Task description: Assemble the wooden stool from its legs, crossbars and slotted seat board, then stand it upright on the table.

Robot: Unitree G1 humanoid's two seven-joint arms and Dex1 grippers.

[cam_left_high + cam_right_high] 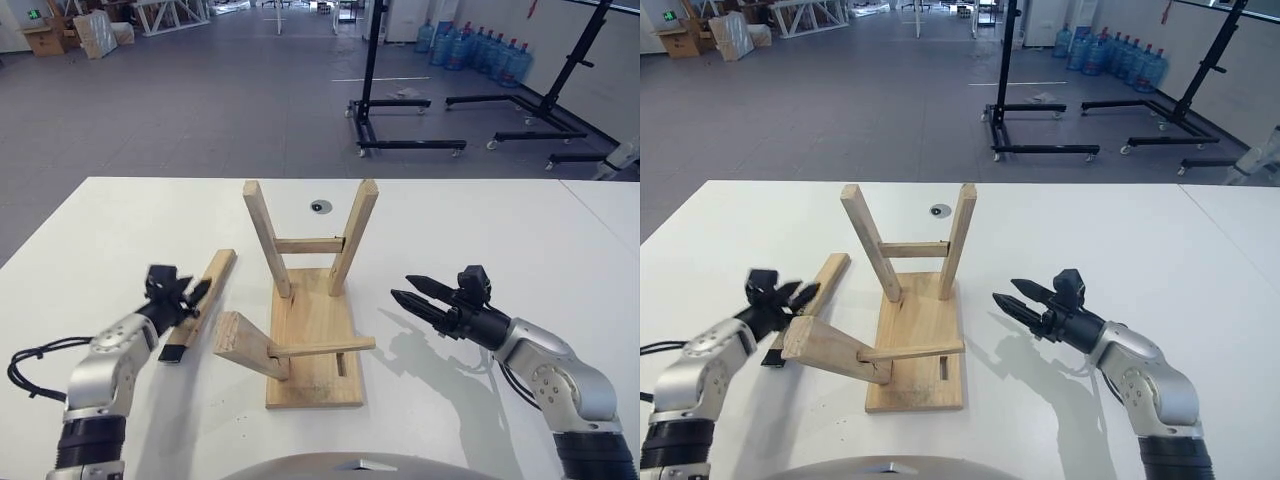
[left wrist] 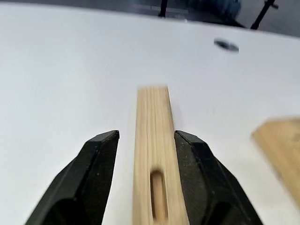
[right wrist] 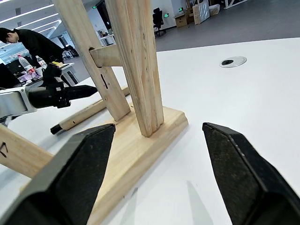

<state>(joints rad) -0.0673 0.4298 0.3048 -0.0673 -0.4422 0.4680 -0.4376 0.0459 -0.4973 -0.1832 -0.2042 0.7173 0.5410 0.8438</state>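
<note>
The slotted seat board (image 1: 318, 372) lies flat in the middle of the white table. At its far end two legs (image 1: 264, 236) stand upright, joined by a crossbar (image 1: 309, 245). A third leg (image 1: 245, 345) lies tilted at the board's near left corner, with a crossbar (image 1: 322, 349) running from it across the board. A loose leg (image 1: 212, 282) lies on the table to the left. My left gripper (image 1: 196, 292) hovers above its middle, open. My right gripper (image 1: 403, 289) hovers open just right of the board, holding nothing.
A round cable hole (image 1: 319, 207) sits in the table behind the stool. A second table (image 1: 612, 205) adjoins at the far right. Black wheeled stands (image 1: 410, 145) and water bottles (image 1: 480, 45) are on the floor beyond.
</note>
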